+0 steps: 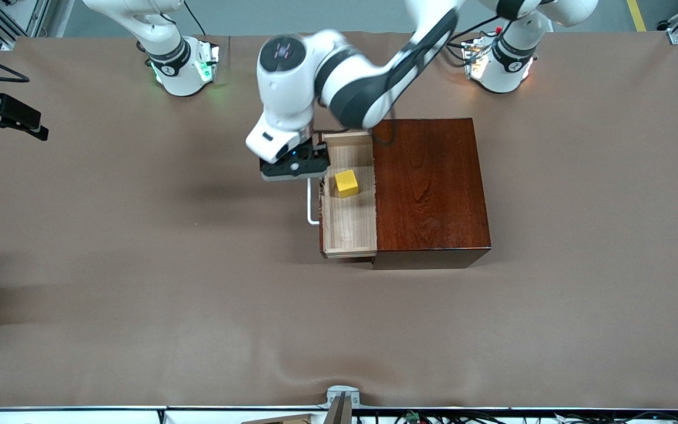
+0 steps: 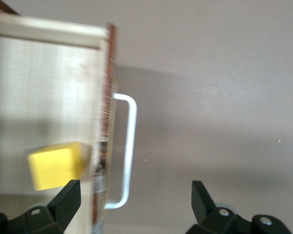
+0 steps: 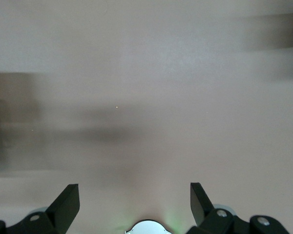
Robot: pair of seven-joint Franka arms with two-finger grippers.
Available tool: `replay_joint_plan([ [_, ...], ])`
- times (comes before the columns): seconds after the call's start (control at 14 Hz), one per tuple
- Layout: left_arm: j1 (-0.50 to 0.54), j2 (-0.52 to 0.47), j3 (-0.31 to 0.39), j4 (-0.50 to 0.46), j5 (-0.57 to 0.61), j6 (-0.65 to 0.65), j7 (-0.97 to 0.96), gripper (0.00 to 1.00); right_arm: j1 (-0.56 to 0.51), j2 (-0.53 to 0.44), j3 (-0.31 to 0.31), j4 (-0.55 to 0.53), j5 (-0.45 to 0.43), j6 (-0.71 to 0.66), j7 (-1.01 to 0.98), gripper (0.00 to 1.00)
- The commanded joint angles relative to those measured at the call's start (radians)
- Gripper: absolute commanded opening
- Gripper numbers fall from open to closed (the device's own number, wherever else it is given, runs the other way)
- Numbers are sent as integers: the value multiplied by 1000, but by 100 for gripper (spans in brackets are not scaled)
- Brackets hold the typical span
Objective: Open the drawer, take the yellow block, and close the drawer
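- Drawer (image 1: 348, 227): pulled out of the mahogany box (image 1: 430, 188); opening step done.
- Yellow block (image 1: 346, 183): lies in the drawer tray, not yet taken.
- Left hand (image 1: 295, 168): fingers spread, empty, over the white handle (image 1: 312, 203) beside the block.
- Right hand (image 3: 132, 204): spread, waits over bare surface (image 1: 139, 247).
- Remaining: grasp block, close drawer.

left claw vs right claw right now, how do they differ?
Position: the left claw hangs over the open drawer's front edge, by the white handle and the yellow block; the right claw is over bare table.
Role: the left arm reaches across the wooden box; the right arm waits.
Shared: both claws are open and hold nothing.
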State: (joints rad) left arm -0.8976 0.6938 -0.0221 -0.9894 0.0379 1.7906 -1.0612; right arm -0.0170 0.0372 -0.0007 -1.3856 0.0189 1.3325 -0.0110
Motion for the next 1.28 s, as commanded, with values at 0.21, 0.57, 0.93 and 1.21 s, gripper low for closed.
replay_joint_plan([
  [0.21, 150, -239, -1, -43, 0, -304, 24, 100, -32, 47, 5, 0, -11, 13, -10, 100],
  [0.57, 288, -381, -1, -93, 0, -434, 212, 100, 31, 79, 11, 20, -14, 54, 107, 100],
  [0.93, 440, -591, -2, -325, 0, -441, 476, 100, 106, 87, 13, 14, 67, 48, 437, 100],
  [1.21, 566, -686, -4, -455, 0, -435, 648, 100, 179, 104, 13, 13, 110, 54, 620, 100],
])
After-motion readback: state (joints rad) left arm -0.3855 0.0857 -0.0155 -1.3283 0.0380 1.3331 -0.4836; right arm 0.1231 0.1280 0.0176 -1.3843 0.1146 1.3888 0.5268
